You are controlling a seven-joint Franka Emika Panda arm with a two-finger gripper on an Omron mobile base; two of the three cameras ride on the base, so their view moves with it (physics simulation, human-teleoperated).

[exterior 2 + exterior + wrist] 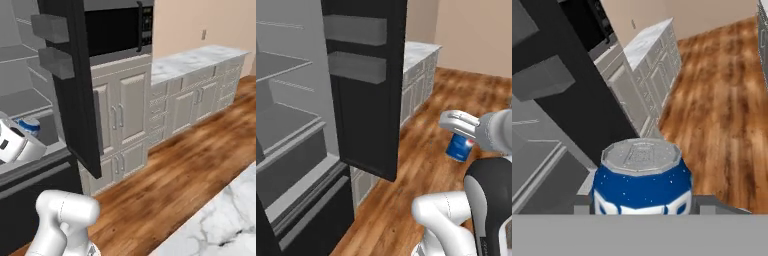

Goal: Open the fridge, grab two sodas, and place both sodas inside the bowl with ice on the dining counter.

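Observation:
My gripper (459, 136) is shut on a soda, a small blue can (458, 149) with a red-and-white logo, and holds it in the air over the wood floor, clear of the fridge. In the hand view the can (642, 182) stands upright between the fingertips (583, 203), silver lid towards the camera. The black fridge (291, 150) is at the left with its right door (368, 100) swung wide open and grey shelves showing. A corner of the marble dining counter (220, 220) lies at the lower right. The bowl is out of view.
The open door (70, 85) juts into the room between the fridge and the grey wall cabinets (130, 110). A marble-topped wall counter (195, 60) runs to the right of a black built-in oven (117, 30). Wood floor (421, 170) spreads between them.

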